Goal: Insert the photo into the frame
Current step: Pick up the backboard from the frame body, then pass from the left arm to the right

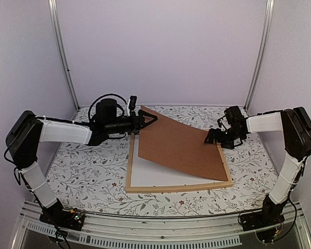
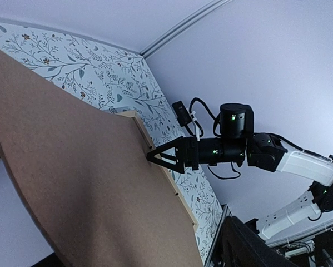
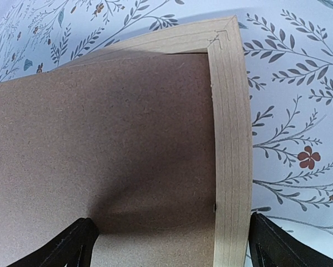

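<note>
Large rectangular frame of thin light wood strips (image 1: 176,188) is lying flat on the floral-print tablecloth (image 1: 93,166), between my two arms. A thin white rectangular sheet (image 1: 155,177) is lying inside it. I cannot tell whether this is the photo's back. A plain brown backing board (image 1: 181,148) is sitting tilted over it, with its right edge down in the frame and its far-left corner raised. My left gripper (image 1: 154,120) is standing spread at that raised corner, with the board between its fingers and a gap showing beside one. My right gripper (image 1: 211,139) is hanging spread wide over the board's far-right corner, holding nothing.
</note>
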Tool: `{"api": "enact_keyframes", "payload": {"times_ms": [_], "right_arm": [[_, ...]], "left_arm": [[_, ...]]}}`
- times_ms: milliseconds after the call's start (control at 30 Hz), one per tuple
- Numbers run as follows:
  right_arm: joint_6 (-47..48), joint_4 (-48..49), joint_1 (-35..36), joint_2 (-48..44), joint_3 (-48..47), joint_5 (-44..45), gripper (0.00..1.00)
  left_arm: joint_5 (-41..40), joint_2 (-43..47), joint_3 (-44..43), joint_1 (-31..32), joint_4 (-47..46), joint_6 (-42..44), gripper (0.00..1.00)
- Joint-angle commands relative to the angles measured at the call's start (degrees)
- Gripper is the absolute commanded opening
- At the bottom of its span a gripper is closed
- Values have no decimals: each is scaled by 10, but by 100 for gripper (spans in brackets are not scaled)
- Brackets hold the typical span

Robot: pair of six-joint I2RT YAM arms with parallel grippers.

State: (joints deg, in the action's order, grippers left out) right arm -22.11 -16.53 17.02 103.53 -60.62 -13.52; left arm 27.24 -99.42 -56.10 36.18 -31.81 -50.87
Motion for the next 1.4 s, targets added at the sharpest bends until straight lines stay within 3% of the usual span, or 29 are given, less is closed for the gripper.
{"api": "enact_keyframes", "payload": {"times_ms": [0,267,433,700,1200,1367], "right_arm": [[5,-36,42,32,15,-77,98],[15,-52,41,20,6,-53,98],[19,-56,37,18,1,-48,98],[28,-67,25,10,-10,-43,98],[47,-103,-11,-61,-30,-65,99],[54,-116,-15,-85,-35,-86,99]], "left_arm": [[-13,12,-58,38,140,41,73],[37,45,-54,10,215,30,76],[44,71,-29,-8,232,31,72],[50,93,0,-33,255,43,54],[80,98,33,-71,221,44,0],[90,100,40,-76,200,40,0]]}}
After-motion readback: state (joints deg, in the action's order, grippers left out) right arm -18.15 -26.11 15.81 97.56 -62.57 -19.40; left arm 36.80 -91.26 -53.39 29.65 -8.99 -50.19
